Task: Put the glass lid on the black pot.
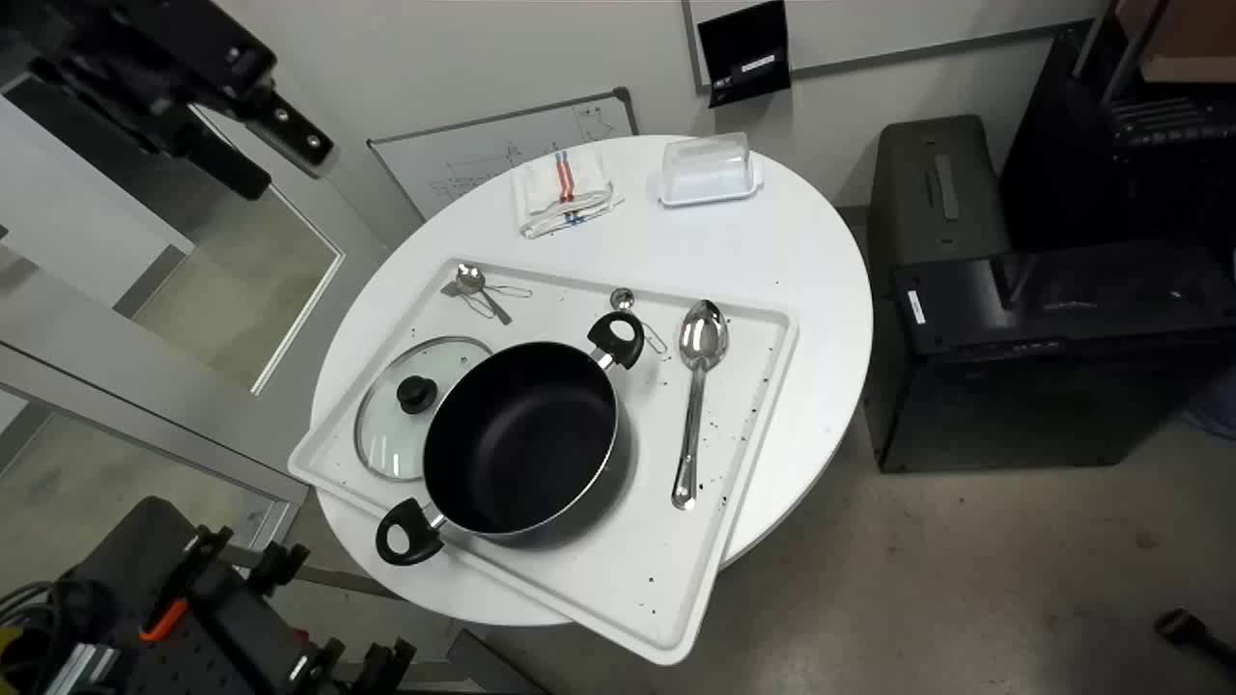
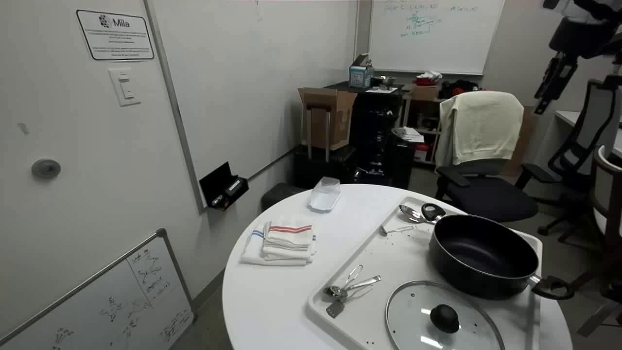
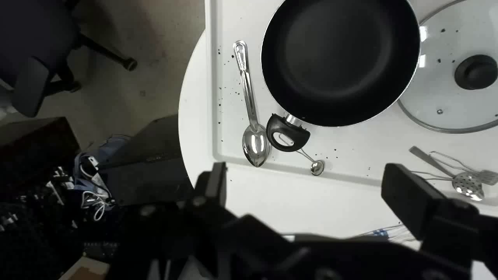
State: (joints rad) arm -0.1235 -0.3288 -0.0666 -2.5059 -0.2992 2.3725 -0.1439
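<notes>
Step in hand, as judged: the pick-up of the glass lid (image 1: 398, 432), not yet begun. The lid lies with its dark knob (image 1: 417, 394) uppermost on the white tray (image 1: 637, 560), just beside the black pot (image 1: 521, 434), whose mouth is uncovered. Whether lid rim and pot wall touch cannot be established — the pot hides part of the lid's edge in the wrist view.

The fingers (image 3: 406, 200) are spread apart, grasping nothing, and stand raised, well apart from lid and pot.

Next move, as judged: bring the fingers over the knob, lower them astride it, draw them together and lift. A raise straight up may brush the pot's side; easing the lid away from the pot first would be prudent. It should then be lowered level and centred so that the rim seats all round; an off-centre grip on the rounded knob could let the lid tilt.

Containers. Pot: dark inner base and wall seen, no contents noted. Tray: bears the pot, the lid, a large metal spoon (image 1: 694, 405) and several small metal utensils (image 1: 470, 278); it rests on the round white surface (image 1: 830, 280), part of it overhanging the edge. Clear-covered dish (image 1: 710, 172), on that surface near the folded cloths (image 1: 568, 188): contents, if any, cannot be made out. Black wall holder (image 2: 216, 182): small items within — too small to identify.
</notes>
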